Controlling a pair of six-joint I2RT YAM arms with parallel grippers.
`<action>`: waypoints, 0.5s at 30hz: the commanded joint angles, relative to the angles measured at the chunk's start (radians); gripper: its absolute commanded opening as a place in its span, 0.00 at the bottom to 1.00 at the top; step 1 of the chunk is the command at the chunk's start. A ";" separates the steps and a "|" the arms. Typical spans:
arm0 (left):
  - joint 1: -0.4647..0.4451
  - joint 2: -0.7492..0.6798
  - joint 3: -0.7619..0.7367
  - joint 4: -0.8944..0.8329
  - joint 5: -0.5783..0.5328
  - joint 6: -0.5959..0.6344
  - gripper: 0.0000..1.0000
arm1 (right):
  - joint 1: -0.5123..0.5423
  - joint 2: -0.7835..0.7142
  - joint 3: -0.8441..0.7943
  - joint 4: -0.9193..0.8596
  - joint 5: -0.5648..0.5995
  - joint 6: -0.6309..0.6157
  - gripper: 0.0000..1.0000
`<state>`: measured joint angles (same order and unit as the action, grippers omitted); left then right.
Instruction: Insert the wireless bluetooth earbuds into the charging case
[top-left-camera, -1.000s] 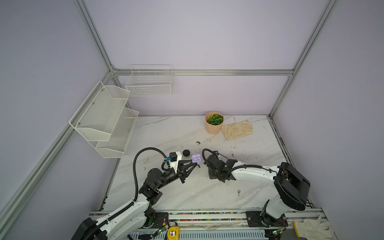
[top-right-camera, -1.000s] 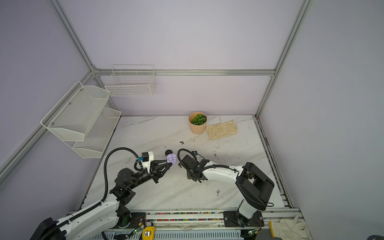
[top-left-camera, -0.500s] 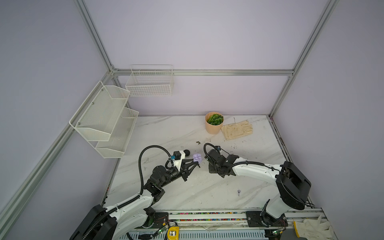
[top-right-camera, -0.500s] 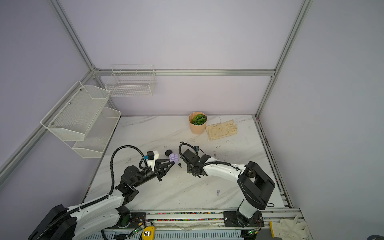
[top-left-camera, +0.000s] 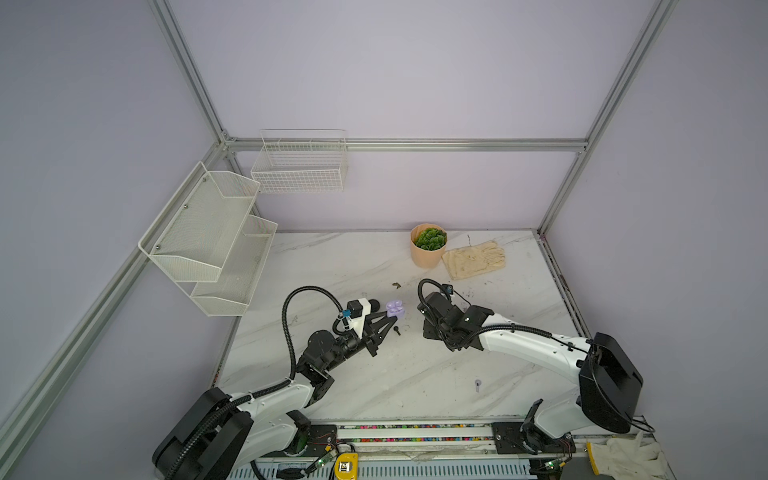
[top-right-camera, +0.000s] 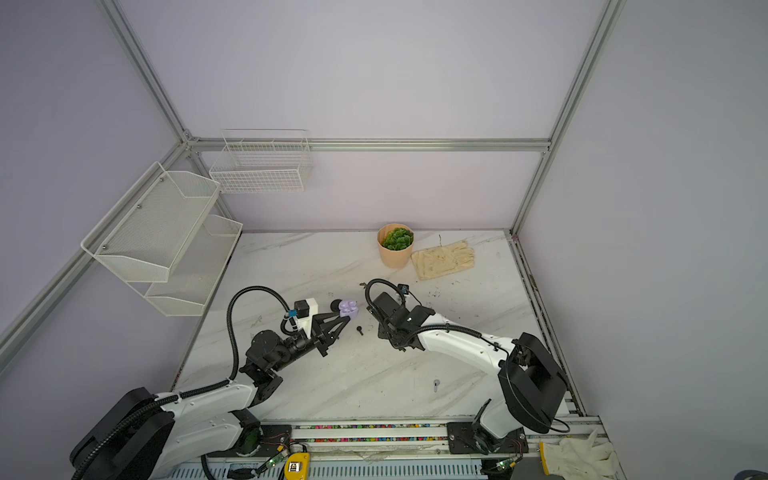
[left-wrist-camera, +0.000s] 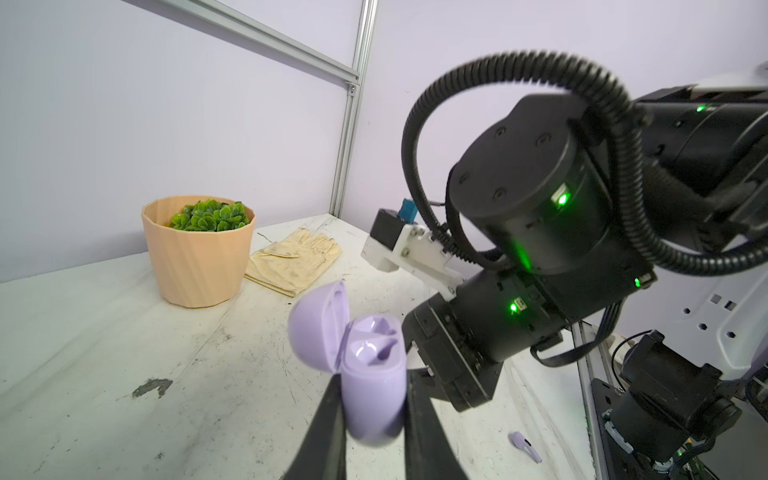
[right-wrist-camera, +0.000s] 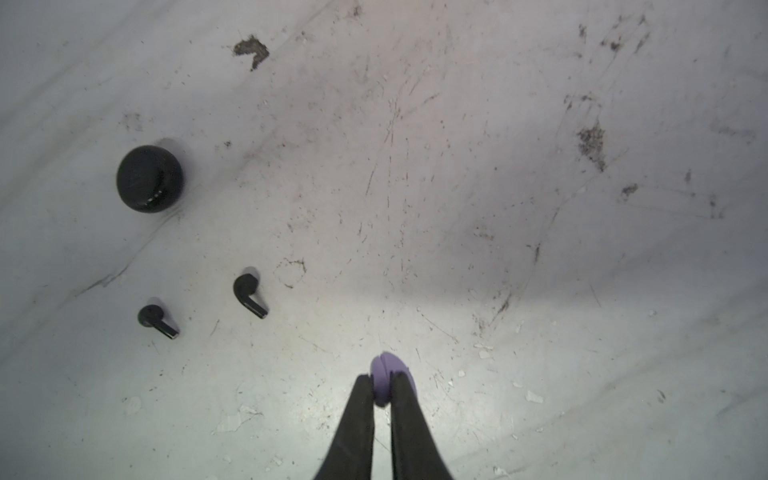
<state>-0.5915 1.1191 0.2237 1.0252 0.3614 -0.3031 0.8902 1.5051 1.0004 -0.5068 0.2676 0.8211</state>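
Left wrist — left claw (left-wrist-camera: 371, 384) clamps lilac case (left-wrist-camera: 357, 353), right claw (right-wrist-camera: 381, 388) lilac earbud (right-wrist-camera: 388, 368).

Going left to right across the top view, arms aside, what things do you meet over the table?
Black charging case → lilac charging case → plant pot → beige glove. The loose earbuds overlap these sideways, so they are left out.

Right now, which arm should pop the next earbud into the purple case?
The right arm, I think. The right tool pinches a lilac earbud, while the left tool is busy holding the open lilac case.
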 joint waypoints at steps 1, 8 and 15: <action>-0.005 -0.014 -0.006 0.075 -0.014 0.011 0.00 | -0.004 -0.005 -0.063 -0.002 -0.035 0.064 0.13; -0.004 -0.039 -0.007 0.041 -0.014 0.022 0.00 | -0.004 0.019 -0.115 0.052 -0.065 0.064 0.13; -0.004 -0.028 -0.003 0.044 -0.001 0.020 0.00 | -0.004 0.037 -0.155 0.095 -0.100 0.073 0.13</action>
<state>-0.5915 1.0939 0.2237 1.0298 0.3588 -0.3023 0.8898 1.5249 0.8673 -0.4339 0.1787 0.8646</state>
